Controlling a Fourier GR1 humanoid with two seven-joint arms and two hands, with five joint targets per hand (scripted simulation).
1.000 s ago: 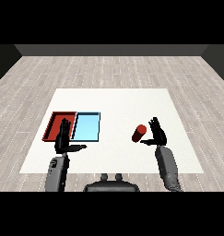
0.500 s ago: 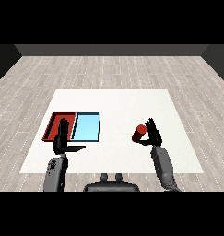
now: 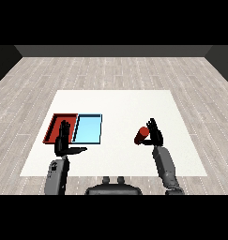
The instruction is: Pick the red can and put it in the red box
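Note:
The red can (image 3: 142,135) stands upright on the white table, right of centre. My right hand (image 3: 155,134) stands upright just to its right, fingers straight and pointing up, palm against the can's side. The hand is open and its fingers do not curl round the can. The red tray (image 3: 52,129) lies at the left of the table. My left hand (image 3: 64,143) is open at the tray's near edge, fingers up and thumb pointing right, holding nothing.
A light blue tray (image 3: 89,129) lies directly right of the red tray, between it and the can. The white table (image 3: 120,103) ends just behind both forearms at the near edge.
My right hand has moved a little left, closing in on the can's right side. The can and my left hand have hardly moved.

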